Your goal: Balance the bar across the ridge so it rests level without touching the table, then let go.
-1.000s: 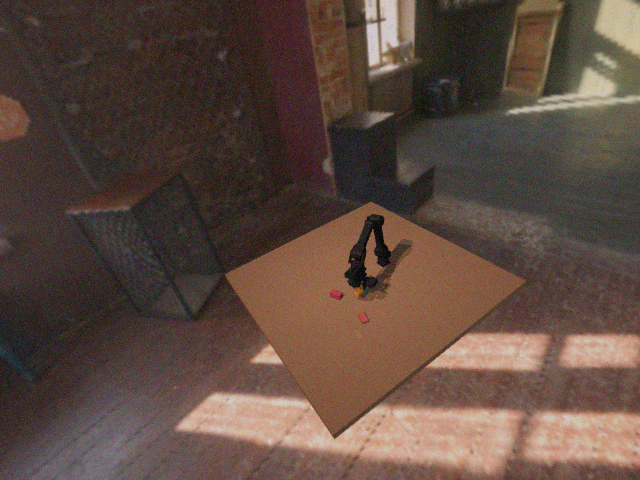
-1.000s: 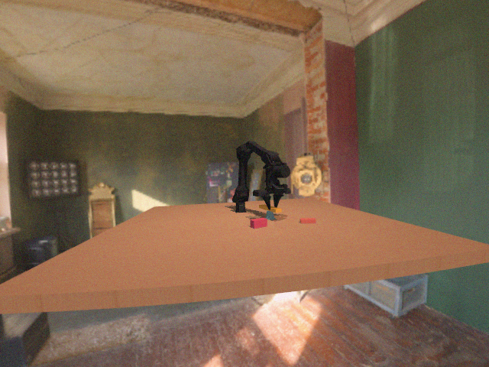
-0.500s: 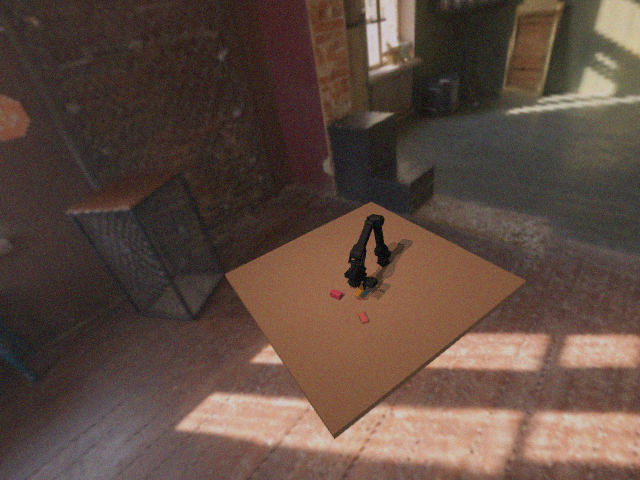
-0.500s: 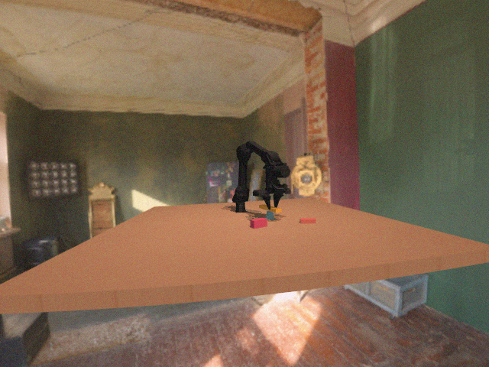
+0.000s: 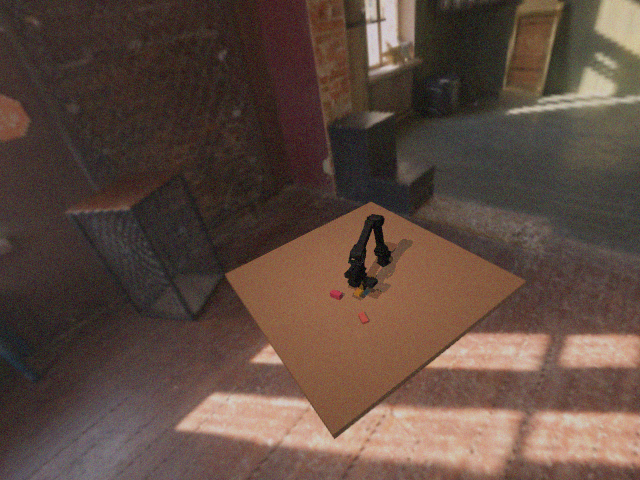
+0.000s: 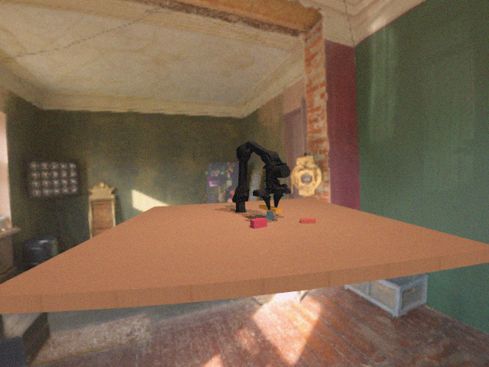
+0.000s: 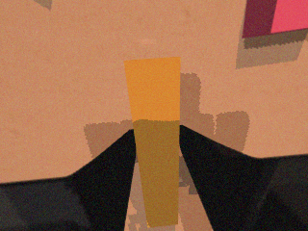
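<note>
Yellow bar (image 5: 357, 293) (image 6: 276, 209) (image 7: 154, 91) sat between the part-open gripper's (image 5: 362, 287) (image 6: 273, 207) (image 7: 157, 129) fingertips, which were clamped on both its sides, lol. It was by the blue ridge (image 5: 366, 292) (image 6: 270, 215); couldn't tell if it rested level on top. Pink block (image 5: 336, 294) (image 6: 258, 222) (image 7: 294, 15) was nearby.
</note>
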Tool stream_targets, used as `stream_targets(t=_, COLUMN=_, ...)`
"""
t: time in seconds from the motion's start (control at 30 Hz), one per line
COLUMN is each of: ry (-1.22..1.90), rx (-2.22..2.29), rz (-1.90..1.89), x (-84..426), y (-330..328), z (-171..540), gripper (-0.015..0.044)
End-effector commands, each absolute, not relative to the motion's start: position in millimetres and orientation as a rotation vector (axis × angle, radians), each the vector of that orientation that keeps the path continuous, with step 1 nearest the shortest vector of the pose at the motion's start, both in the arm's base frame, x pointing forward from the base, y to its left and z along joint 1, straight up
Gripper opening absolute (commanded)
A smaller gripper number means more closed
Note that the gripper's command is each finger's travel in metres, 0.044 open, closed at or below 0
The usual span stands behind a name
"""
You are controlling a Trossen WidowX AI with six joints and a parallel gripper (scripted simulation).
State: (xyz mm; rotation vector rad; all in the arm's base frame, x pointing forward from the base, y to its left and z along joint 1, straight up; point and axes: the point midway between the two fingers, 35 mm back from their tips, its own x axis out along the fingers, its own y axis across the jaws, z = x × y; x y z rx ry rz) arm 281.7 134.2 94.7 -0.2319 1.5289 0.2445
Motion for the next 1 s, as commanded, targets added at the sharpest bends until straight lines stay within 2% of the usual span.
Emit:
stream_targets(t=0.0, ry=1.529, rx=-0.232, rz=0.245, x=281.7, y=134.2, z=94.8, gripper=0.0169)
stream_targets(t=0.97, ry=1.529, rx=-0.232, rz=0.245, x=281.7, y=134.2, z=94.8, gripper=0.0185)
